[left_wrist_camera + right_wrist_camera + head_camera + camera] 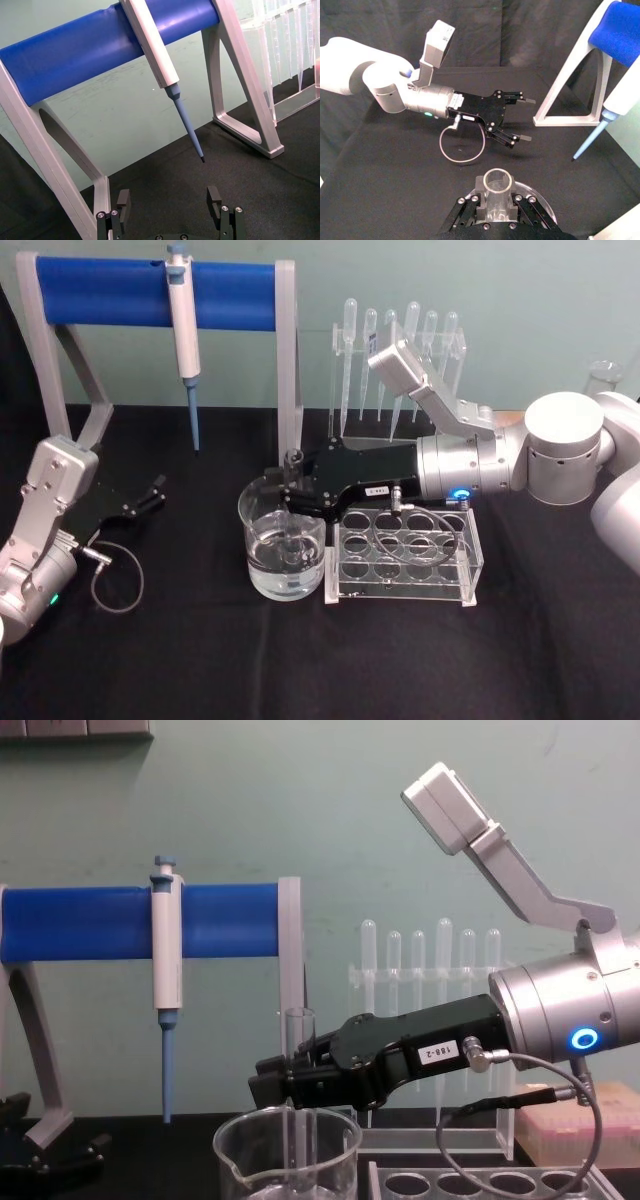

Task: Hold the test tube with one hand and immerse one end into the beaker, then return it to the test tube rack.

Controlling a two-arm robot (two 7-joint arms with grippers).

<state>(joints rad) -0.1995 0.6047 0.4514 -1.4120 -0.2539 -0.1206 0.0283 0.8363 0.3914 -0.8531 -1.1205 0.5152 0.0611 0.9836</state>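
Test tube (298, 1028) stands upright, pinched by your right hand (288, 1084), so its lower end dips into the beaker (335, 1160). Your left hand (526, 119) idles open.

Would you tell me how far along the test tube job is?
Done: the right gripper grips the test tube, out of the test tube rack. In hand: its lower end is inside the beaker. Left: returning it to the rack. The left gripper sits open, parked.
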